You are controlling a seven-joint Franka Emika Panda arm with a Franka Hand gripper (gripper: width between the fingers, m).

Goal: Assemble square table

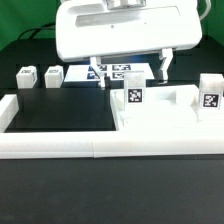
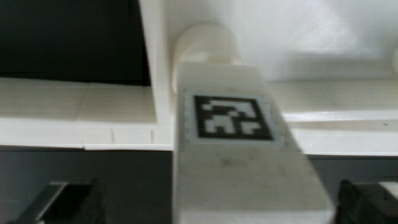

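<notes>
Flat on the dark table, the square slab rests against the border rail. Two tagged legs stand upright on the slab: the first leg and the second leg. Two loose leg blocks sit well apart from the slab, toward the exterior view's left. The gripper hangs over the first leg with its jaws apart, clear of it.

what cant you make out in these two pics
Exterior view: marker board, partly hidden behind the gripper.
Exterior view: tags on the two loose leg blocks, too small to read.
Exterior view: whether the upright legs are fixed into the tabletop, joints too small.
Wrist view: tagged leg blurred, one end cut off by the frame edge.
</notes>
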